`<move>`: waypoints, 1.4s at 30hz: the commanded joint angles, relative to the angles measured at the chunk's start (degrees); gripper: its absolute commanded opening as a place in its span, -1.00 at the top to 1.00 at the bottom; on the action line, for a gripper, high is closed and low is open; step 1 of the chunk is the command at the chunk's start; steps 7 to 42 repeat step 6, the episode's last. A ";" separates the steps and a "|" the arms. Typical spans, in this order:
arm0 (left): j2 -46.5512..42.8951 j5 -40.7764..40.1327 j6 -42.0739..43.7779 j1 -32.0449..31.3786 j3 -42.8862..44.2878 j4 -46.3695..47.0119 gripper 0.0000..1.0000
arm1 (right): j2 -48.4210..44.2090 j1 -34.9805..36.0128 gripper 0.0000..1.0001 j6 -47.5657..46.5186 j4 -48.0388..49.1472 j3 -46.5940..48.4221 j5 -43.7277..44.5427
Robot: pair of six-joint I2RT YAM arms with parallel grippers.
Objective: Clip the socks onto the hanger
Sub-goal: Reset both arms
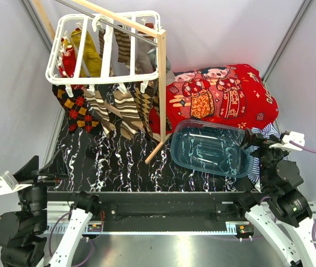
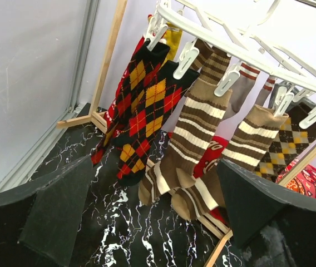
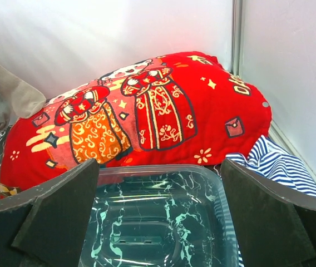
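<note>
The white hanger hangs at the back left from a wooden rack. Socks are clipped along it: an argyle pair, brown-and-cream striped ones, a brown diamond one, a mustard one and a red one. My left gripper stands open near the table's front left, well short of the socks. The left wrist view shows the argyle socks and striped socks beyond its empty left gripper. My right gripper is open at the right, nothing between its fingers.
A clear blue tub lies right of centre, just ahead of the right gripper. Behind it sits a big red cartoon blanket, with blue-white striped cloth at its right. The wooden rack's post and foot stand mid-table.
</note>
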 commanded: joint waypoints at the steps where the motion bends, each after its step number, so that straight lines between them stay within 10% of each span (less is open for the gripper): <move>1: -0.26 0.49 0.40 -0.09 0.53 1.54 -0.98 | -0.76 -0.24 -1.00 -1.58 2.93 -0.35 1.02; 42: -0.18 -0.13 0.49 -0.09 0.79 1.63 -0.98 | -1.20 -0.15 -1.00 -2.19 3.11 -0.44 0.76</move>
